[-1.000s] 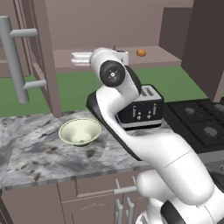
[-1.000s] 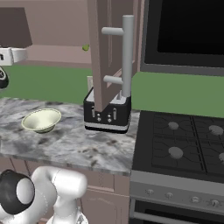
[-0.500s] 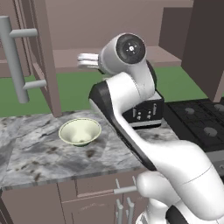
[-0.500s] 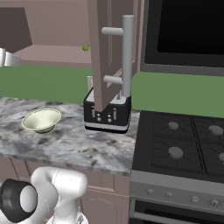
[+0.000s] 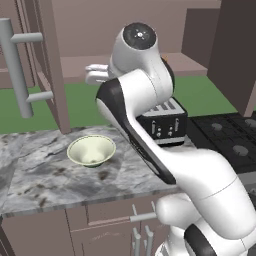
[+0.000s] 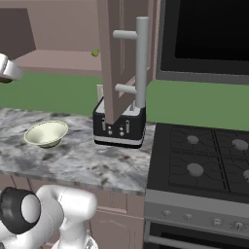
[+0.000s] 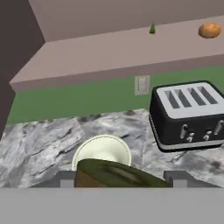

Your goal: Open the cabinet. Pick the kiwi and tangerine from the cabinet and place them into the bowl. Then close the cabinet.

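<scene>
The cabinet stands open, its left door (image 5: 42,60) and right door (image 6: 116,63) swung out. My gripper (image 7: 120,178) is shut on the kiwi (image 7: 118,174), a dark brown-green oval between the fingertips. It hangs in front of the open shelf (image 7: 109,52), above and in front of the cream-green bowl (image 7: 103,149), which is empty. In the left base view the gripper (image 5: 94,74) sits left of the arm's raised elbow, above the bowl (image 5: 91,150). The tangerine (image 7: 209,30) rests on the shelf at the far right.
A black toaster (image 7: 190,114) stands on the marble counter (image 5: 40,175) right of the bowl. A small green object (image 7: 152,29) sits on the shelf. The stove (image 6: 204,165) lies to the right. The long door handles (image 6: 142,63) jut out.
The arm's elbow has swung up high in the left base view. The hand with the kiwi has come slightly down and away from the shelf.
</scene>
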You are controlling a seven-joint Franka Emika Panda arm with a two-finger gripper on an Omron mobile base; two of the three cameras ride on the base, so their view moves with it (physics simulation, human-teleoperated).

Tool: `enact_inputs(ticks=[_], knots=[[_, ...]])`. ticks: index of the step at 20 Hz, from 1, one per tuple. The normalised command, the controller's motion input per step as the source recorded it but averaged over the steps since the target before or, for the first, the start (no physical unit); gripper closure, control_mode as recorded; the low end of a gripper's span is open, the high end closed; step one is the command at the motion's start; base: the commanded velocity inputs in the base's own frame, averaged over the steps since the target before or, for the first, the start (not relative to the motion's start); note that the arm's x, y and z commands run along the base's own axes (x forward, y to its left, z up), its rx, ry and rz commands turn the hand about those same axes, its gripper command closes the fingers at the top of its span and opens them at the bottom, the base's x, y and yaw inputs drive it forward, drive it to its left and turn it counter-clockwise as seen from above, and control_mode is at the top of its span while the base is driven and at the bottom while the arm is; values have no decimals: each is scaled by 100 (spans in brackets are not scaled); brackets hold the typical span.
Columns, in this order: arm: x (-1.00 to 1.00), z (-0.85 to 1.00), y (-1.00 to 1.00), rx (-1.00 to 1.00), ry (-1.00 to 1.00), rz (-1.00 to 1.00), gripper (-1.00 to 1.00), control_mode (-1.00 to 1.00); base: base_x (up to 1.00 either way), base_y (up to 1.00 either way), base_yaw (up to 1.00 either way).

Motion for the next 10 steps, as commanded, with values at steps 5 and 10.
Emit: enact_inputs(ticks=[5, 10], knots=[[0, -96, 3, 0, 13, 0, 100, -100, 0, 0, 0], [1, -78, 0, 0, 7, 0, 100, -100, 0, 0, 0]])
